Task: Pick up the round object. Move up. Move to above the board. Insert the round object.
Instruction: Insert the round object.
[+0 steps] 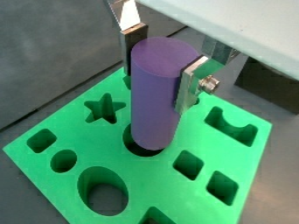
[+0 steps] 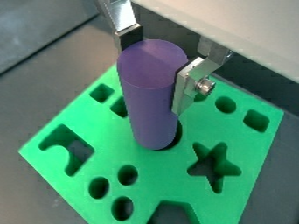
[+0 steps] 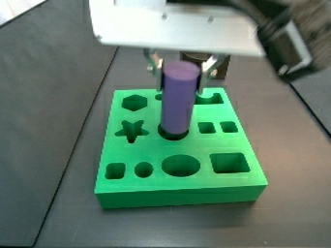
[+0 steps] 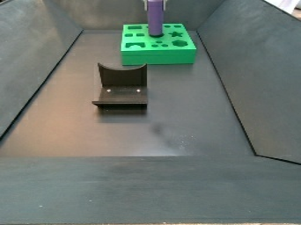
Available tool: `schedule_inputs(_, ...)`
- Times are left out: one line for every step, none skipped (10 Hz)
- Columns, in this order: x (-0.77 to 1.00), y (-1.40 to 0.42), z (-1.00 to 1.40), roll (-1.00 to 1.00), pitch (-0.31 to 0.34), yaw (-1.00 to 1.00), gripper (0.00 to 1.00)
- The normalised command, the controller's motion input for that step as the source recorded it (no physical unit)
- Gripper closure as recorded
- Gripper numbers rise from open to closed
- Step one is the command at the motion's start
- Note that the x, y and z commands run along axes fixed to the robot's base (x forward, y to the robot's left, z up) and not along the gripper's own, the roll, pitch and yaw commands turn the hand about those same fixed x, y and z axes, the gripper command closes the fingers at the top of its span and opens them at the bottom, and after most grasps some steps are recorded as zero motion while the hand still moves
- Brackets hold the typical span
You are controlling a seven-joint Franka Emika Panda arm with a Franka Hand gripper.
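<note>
The round object is a smooth purple cylinder that is held upright with its lower end just above a round hole near the middle of the green board. My gripper is shut on the cylinder's upper part, one silver finger on each side. Both wrist views show this; the cylinder, gripper and board appear the same way there. In a side view the cylinder hangs from the gripper just above the board. The hole's depth is hidden.
The board lies at the far end of a dark walled bin, with the cylinder held just above it. The dark fixture stands on the floor in front of the board. The board has star, oval, square and small round holes.
</note>
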Motion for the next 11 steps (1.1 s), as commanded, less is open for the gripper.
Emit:
schedule_inputs(-0.22, -0.12, -0.35, 0.06, -0.124, 0.0, 1.0)
schedule_inputs(-0.1, -0.19, -0.34, 0.05, -0.131, 0.0, 1.0)
schedule_inputs(0.0, -0.19, -0.32, 0.06, -0.096, 0.0, 1.0)
schedule_inputs(0.09, -0.17, -0.31, 0.07, -0.064, 0.0, 1.0)
schedule_inputs(0.29, -0.13, -0.35, 0.07, -0.027, 0.0, 1.0)
schedule_inputs(0.28, -0.08, -0.42, 0.08, -0.053, 0.0, 1.0)
schedule_inputs(0.1, -0.01, -0.57, 0.07, -0.137, 0.0, 1.0)
schedule_inputs(0.0, 0.0, -0.7, 0.09, -0.166, 0.0, 1.0)
schedule_inputs(-0.13, 0.0, -0.8, 0.13, -0.184, 0.03, 1.0)
schedule_inputs(-0.17, 0.0, -0.82, 0.16, -0.171, 0.03, 1.0)
schedule_inputs(-0.13, 0.0, -0.8, 0.17, -0.147, 0.02, 1.0)
